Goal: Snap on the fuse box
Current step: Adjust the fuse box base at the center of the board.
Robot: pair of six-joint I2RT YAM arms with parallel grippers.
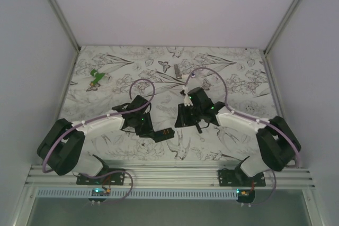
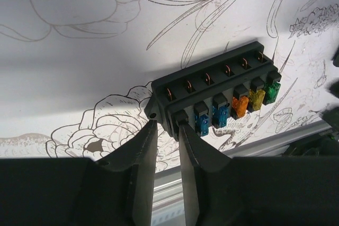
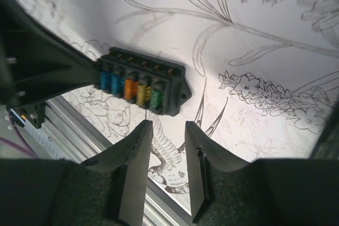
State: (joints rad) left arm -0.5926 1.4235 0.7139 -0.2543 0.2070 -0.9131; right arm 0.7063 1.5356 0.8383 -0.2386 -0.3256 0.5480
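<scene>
The fuse box (image 2: 217,99) is a black block with a row of blue, orange, yellow and green fuses, lying on the flower-print table. My left gripper (image 2: 166,125) is opening at its left end. In the top view the box (image 1: 165,133) lies near the front middle, with my left gripper (image 1: 151,129) at its left end. My right gripper (image 3: 169,125) is open and empty, a short way off the box's green-fuse end (image 3: 143,87) and not touching it. In the top view the right gripper (image 1: 183,119) is just right of and behind the box.
A green object (image 1: 97,79) lies at the back left and a small grey metal piece (image 1: 176,69) at the back middle. The aluminium rail (image 1: 169,172) runs along the table's near edge, close in front of both grippers. Grey walls close off both sides.
</scene>
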